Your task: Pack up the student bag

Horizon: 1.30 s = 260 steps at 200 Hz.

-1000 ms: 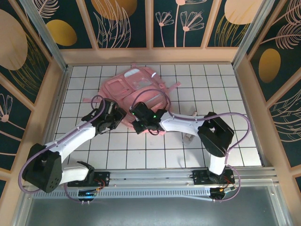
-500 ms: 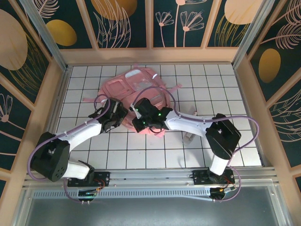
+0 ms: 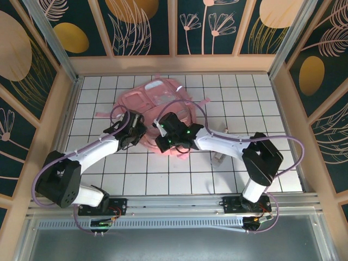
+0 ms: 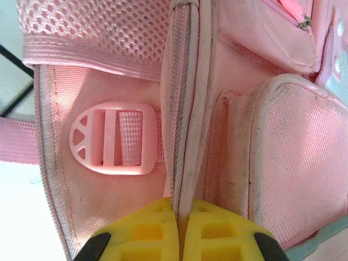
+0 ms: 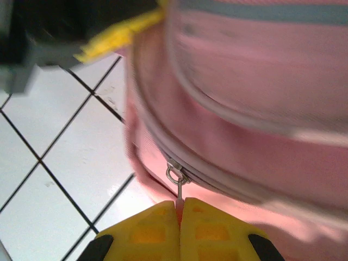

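Nothing readable from my remote seat.
I find no words, numbers or brand marks on the backpack (image 3: 157, 98), its buckle (image 4: 111, 138) or the desk (image 3: 261, 109).

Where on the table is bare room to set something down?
Free: on the table, the far right corner beside the student bag; the near middle strip before the arm bases. Crowded: the bag's near edge, gripped by left hand and right hand.
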Each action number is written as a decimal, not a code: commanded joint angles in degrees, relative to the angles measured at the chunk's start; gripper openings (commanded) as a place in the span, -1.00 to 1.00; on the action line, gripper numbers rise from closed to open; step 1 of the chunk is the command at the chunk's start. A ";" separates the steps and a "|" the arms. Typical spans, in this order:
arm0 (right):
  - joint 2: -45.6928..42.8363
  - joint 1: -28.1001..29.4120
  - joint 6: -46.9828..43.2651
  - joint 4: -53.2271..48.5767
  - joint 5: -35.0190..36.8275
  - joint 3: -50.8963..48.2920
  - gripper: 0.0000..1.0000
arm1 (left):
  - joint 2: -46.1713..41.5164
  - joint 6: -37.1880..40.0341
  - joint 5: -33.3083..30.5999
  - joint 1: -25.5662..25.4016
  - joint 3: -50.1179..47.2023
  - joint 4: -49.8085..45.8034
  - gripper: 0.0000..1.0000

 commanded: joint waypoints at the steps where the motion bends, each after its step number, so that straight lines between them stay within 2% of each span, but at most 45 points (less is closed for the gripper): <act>1: -4.03 -2.67 -3.22 -3.69 4.96 -2.39 -1.00 | -3.20 7.31 -1.44 5.50 1.75 -6.18 -1.00; 32: -6.13 -7.63 -6.48 -2.74 5.87 -4.96 -1.00 | -2.48 17.49 2.38 9.41 3.83 -12.10 -1.00; 57: -5.93 -12.57 -6.53 -0.98 2.75 -5.26 -1.00 | -0.87 25.18 6.46 13.51 4.79 -15.26 -1.00; 70: -5.15 -13.45 -6.13 -0.17 1.15 -4.44 -1.00 | 0.05 28.87 8.86 15.86 5.79 -16.81 -1.00; 86: -3.86 -13.24 -5.82 0.81 -2.23 -3.13 -1.00 | 1.07 30.91 8.58 18.80 8.80 -21.46 -1.00; 90: -3.53 -13.15 -5.56 1.03 -3.62 -2.73 -1.00 | 1.19 31.51 9.01 19.48 9.43 -22.75 -0.87; 97: -3.00 -12.82 -5.07 1.36 -5.64 -1.91 -1.00 | 1.20 32.34 9.67 20.07 11.44 -24.86 -0.51; 104: -2.44 -12.24 -4.66 1.68 -7.05 -1.03 -1.00 | 0.85 32.18 9.82 20.15 12.83 -26.87 -0.34; 128: -0.81 -9.86 -3.62 3.35 -10.68 1.37 -1.00 | -4.01 25.19 14.88 20.06 11.67 -27.79 -0.11; 145: 0.50 -8.62 -2.89 3.99 -12.25 2.86 -1.00 | -8.84 19.46 14.01 18.60 8.70 -28.62 -0.07; 153: 1.15 -7.87 -2.82 4.02 -12.54 3.48 -1.00 | -10.81 17.53 12.22 16.16 7.16 -28.93 -0.11; 166: 1.87 -6.32 -3.18 3.90 -12.42 4.26 -1.00 | -12.62 12.08 6.68 9.24 5.58 -29.68 -0.14; 190: 2.07 -4.33 -3.27 4.33 -12.21 4.47 -1.00 | -15.71 0.20 4.96 -0.29 1.08 -26.31 -0.10; 204: 1.95 -3.82 -2.83 4.69 -12.72 4.19 -1.00 | -17.58 -5.92 2.00 -3.62 -1.06 -23.35 -0.07; 260: 1.42 -1.66 -1.04 6.06 -14.89 3.04 -1.00 | -13.94 -16.10 -6.13 -5.06 -4.49 -16.57 0.04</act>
